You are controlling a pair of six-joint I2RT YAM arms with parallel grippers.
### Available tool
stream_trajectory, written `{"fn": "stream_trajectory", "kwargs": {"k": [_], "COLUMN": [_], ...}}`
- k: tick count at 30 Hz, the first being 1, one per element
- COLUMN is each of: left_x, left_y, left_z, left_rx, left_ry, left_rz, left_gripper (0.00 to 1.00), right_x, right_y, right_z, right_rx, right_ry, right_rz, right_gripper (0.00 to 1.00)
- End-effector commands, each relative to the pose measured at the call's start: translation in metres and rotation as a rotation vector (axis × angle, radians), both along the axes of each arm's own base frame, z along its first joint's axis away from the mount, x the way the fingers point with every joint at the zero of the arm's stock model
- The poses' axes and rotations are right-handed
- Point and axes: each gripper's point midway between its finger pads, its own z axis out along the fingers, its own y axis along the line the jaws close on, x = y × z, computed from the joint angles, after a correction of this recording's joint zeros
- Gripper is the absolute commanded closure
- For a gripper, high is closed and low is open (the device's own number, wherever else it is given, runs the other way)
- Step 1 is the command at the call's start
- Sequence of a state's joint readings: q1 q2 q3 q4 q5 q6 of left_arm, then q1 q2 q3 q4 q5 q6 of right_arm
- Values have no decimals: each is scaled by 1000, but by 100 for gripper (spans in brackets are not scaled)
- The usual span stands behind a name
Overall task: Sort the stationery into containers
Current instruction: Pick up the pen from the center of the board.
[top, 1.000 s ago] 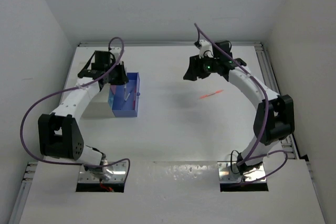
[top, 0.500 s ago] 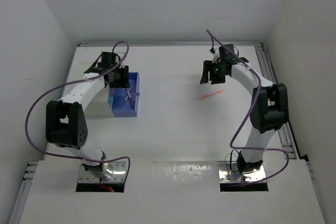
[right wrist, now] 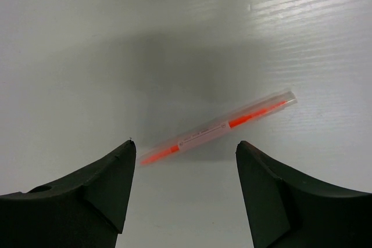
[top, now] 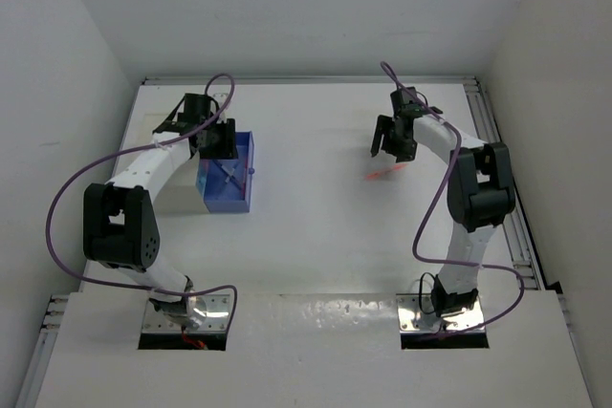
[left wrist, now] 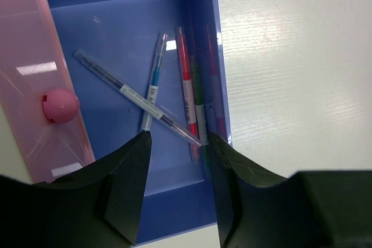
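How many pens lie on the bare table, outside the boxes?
1. An orange pen lies on the table under the open right gripper. The other pens lie inside the blue box; the arms may hide more.

White table (top: 316,226) – matte, faintly grained, closed in by white walls on three sides. A blue box (top: 229,201) is set on the left half, open at the top, its long side running away from the near edge. A pink box (left wrist: 35,85) is seen right against the blue one's left wall. Whether it rests on the table itself cannot be told. A white block (top: 177,196) is placed just left of the boxes. An orange pen (top: 384,173) is laid flat on the right half – alone, slanted, well apart from the boxes. Its barrel is clear, its core orange.
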State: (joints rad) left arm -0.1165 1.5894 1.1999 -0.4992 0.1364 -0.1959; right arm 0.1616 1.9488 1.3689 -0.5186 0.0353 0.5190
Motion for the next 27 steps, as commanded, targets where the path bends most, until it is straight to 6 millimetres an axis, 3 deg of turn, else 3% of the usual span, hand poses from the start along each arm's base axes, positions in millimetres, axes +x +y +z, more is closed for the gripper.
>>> {"fn": "stream_trajectory", "kwargs": {"k": [1, 15, 27], "left_x": [11, 11, 11], "left_y": [-6, -8, -6], "left_z": [26, 24, 23], "left_rx": [-32, -50, -56], "left_ry": [-77, -70, -65], "left_rz": [-11, -20, -19], "left_gripper": [49, 49, 49], "right_x": [5, -11, -13], "right_y": [-7, -13, -9], "right_z": [4, -24, -39], "right_rx": [-36, -59, -50], "right_ry": [-15, 63, 97], "right_rz": [-81, -98, -63], "right_gripper": [31, 31, 35]}}
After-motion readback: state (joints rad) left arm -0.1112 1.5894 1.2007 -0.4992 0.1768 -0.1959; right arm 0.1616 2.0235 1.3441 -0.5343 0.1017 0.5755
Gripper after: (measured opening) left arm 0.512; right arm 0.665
